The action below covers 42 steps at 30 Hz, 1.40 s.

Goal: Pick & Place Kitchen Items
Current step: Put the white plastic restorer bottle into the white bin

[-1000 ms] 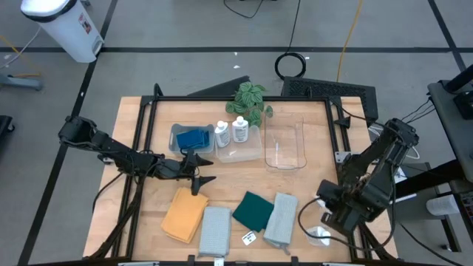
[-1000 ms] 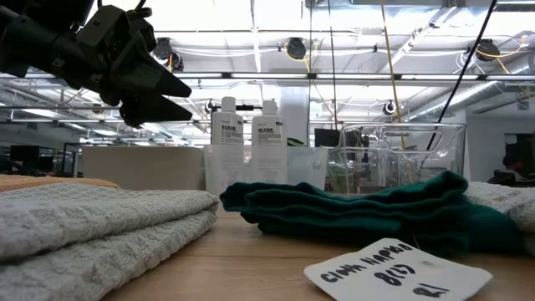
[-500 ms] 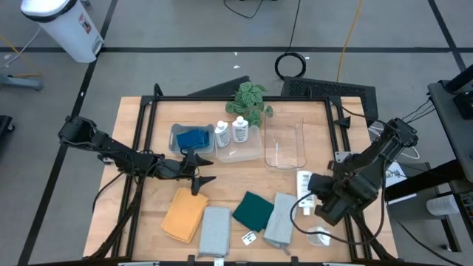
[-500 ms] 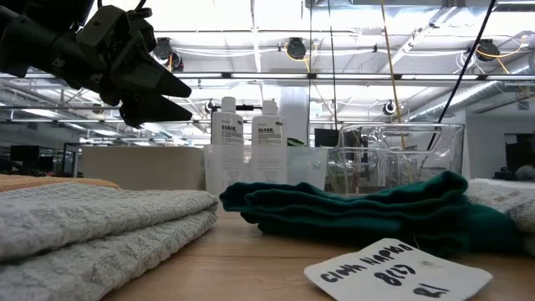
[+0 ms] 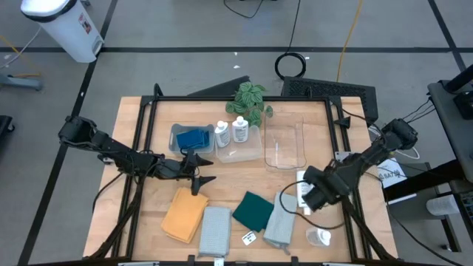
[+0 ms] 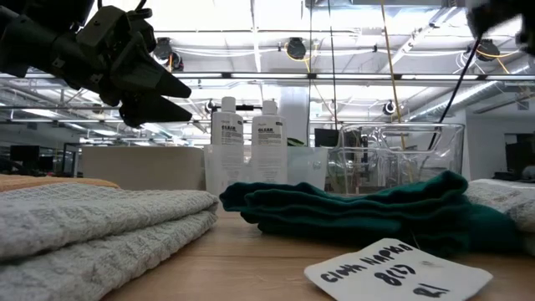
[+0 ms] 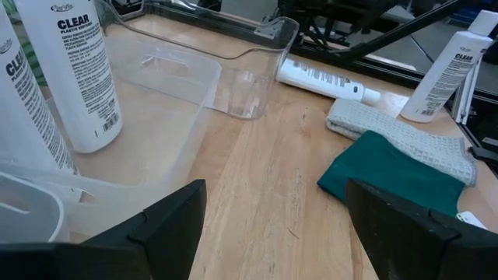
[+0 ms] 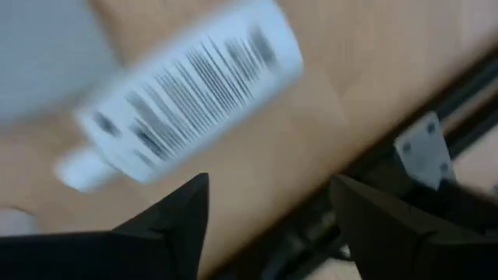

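The right gripper [image 5: 309,193] hangs low over the right side of the bench [image 5: 140,222], its two dark fingers [image 8: 167,214] spread apart with nothing between them. Just ahead of them a white squeeze bottle [image 5: 302,182] lies on its side on the wood, a barcode label facing up and its narrow cap end pointing away from the clear empty bin [image 5: 284,142] that it lies beside. It is touching neither finger.

A second ago that bottle was not on the bench at all: the right gripper was nearly shut over the bench's right side. Half a second ago the bottle showed lying near the bin with the gripper beside it, and since then the arm has swung further inward and the fingers have parted.

Next to the bottle lies a pale grey-blue cloth [image 5: 278,219], then a dark green cloth [image 5: 255,210], another grey-blue cloth [image 5: 214,230] and an orange cloth [image 5: 184,214]. Two more white bottles [image 5: 230,132] stand upright in a bin near the leafy plant [image 5: 250,100], with blue sponges [image 5: 193,138] in the bin alongside.

The left gripper [image 5: 209,171] hovers open above the orange cloth, where it was before.
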{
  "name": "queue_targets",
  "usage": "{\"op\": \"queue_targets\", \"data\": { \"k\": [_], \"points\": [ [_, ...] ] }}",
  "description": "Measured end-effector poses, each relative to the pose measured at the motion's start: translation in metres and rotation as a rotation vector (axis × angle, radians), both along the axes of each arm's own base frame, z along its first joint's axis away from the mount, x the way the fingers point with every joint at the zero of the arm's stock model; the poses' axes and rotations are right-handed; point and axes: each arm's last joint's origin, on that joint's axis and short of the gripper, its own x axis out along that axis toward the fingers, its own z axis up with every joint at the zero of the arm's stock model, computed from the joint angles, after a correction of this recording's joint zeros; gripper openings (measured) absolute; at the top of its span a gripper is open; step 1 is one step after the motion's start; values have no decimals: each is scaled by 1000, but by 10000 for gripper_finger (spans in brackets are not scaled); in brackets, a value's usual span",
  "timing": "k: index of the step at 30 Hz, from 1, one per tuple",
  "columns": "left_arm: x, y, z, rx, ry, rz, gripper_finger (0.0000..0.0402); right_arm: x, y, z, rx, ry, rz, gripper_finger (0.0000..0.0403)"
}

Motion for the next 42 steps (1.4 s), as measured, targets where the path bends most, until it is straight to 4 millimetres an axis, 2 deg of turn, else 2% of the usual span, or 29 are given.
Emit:
{"op": "queue_targets", "data": {
  "k": [5,11,15,24,32,37,42],
  "points": [
    [0,0,0,0,0,0,312,-8,-20,-39,34,171,-9,259],
    [0,0,0,4,1,-1,312,-9,-30,-87,217,160,22,242],
    [0,0,0,4,1,-1,312,-6,-28,-99,342,112,37,230],
    [0,0,0,4,1,-2,312,8,-21,-96,435,-70,127,209],
    [0,0,0,4,1,-2,312,22,-14,-78,536,-336,265,203],
    [0,0,0,4,1,-1,312,23,-13,-66,564,-442,343,199],
    [0,0,0,4,1,-2,312,25,-12,-55,516,-575,547,183]
  ]
}}
